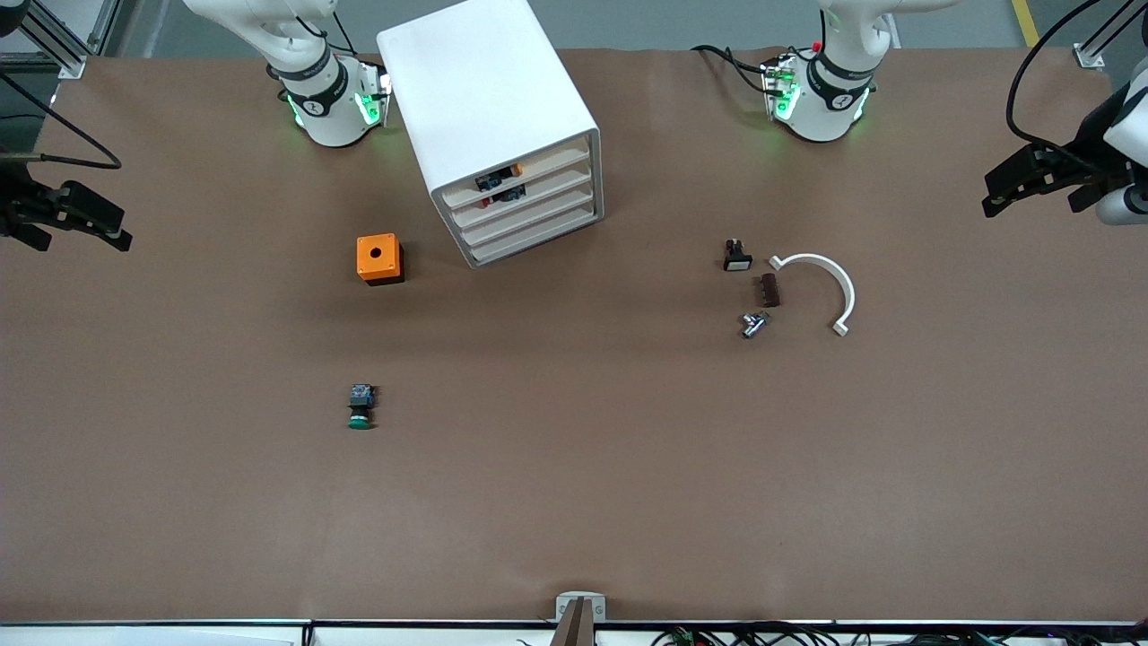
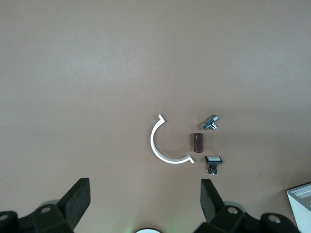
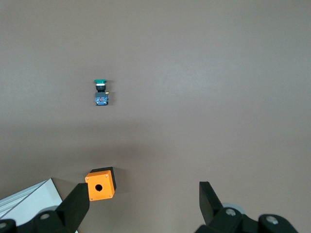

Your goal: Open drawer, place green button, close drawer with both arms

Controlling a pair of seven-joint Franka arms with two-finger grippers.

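Note:
The white cabinet [image 1: 502, 117] stands between the two arm bases, and the drawer [image 1: 535, 219], third of four, is shut like the others. The button [image 1: 360, 405], with its green cap, lies on the brown table nearer the front camera than the orange cube [image 1: 379, 258]. It also shows in the right wrist view as the button [image 3: 101, 92]. My right gripper [image 1: 112, 224] hangs open and empty over the right arm's end of the table; the right gripper [image 3: 143, 196] is well away from the cube. My left gripper [image 1: 995, 193] hangs open over the left arm's end, and the left gripper [image 2: 145, 194] holds nothing.
Toward the left arm's end lie a black part with a white face [image 1: 736, 256], a brown block [image 1: 770, 290], a small metal piece [image 1: 754, 324] and a white half-ring [image 1: 830, 283]. The two upper drawers [image 1: 502, 179] show orange and blue parts.

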